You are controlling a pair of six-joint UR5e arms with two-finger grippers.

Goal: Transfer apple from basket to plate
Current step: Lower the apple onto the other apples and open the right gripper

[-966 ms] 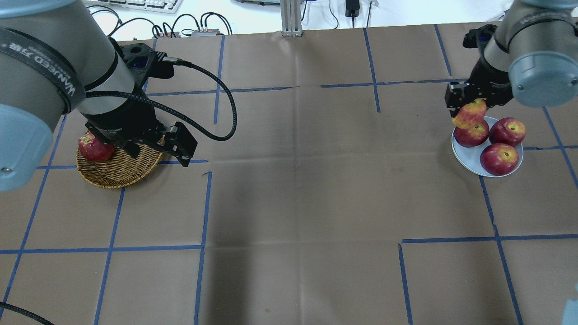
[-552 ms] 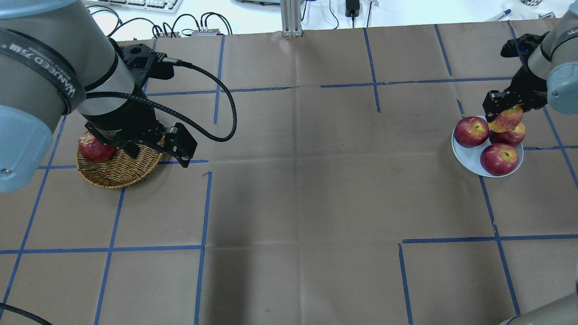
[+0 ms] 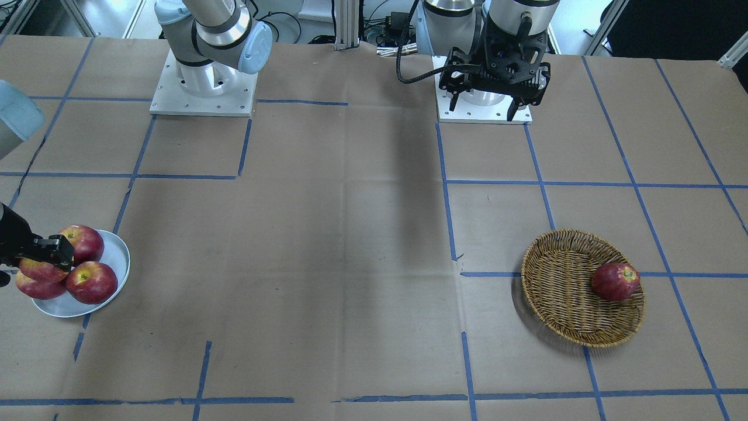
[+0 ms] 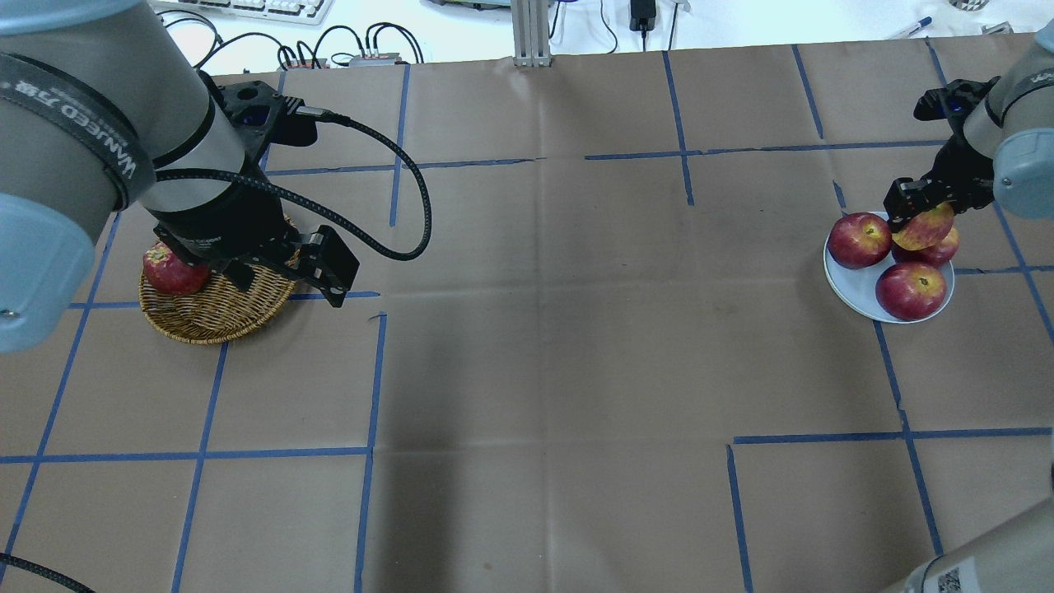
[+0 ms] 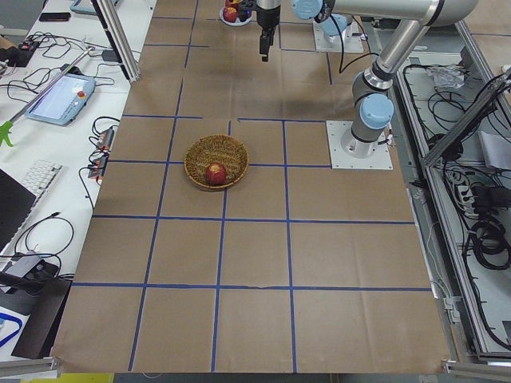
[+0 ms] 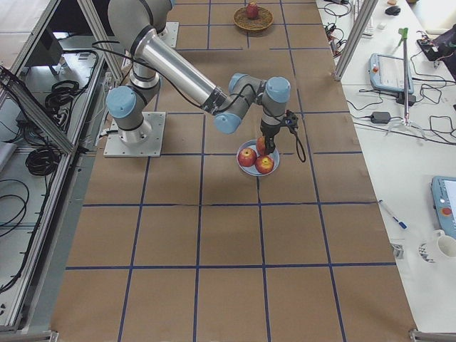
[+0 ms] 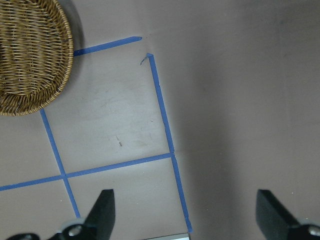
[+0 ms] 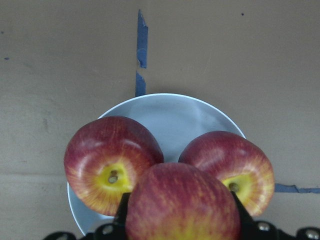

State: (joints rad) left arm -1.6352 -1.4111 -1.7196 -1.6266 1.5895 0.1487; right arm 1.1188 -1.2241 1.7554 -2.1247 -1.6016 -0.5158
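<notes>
My right gripper (image 4: pixel 922 210) is shut on the pinkish-red, yellow-streaked apple (image 4: pixel 925 228) and holds it over the far right part of the pale plate (image 4: pixel 852 278). In the right wrist view the apple (image 8: pixel 182 205) sits between the fingers, above the plate (image 8: pixel 170 112). Whether it touches the apples below, I cannot tell. The wicker basket (image 4: pixel 218 313) stands at the left. My left gripper (image 4: pixel 288 272) hangs open and empty high up to the right of the basket, and its fingers (image 7: pixel 102 215) show spread wide over bare table.
Three dark red apples lie on the plate: one at the left (image 4: pixel 859 240), one at the front (image 4: pixel 910 290), one (image 4: pixel 945 249) partly hidden under the held apple. One dark red apple (image 4: pixel 173 270) lies in the basket. Blue tape lines cross the brown table.
My right gripper has carried the apple to the right, from over the plate's left apple to over its far right apple, and slightly lower. The left arm has not moved.
</notes>
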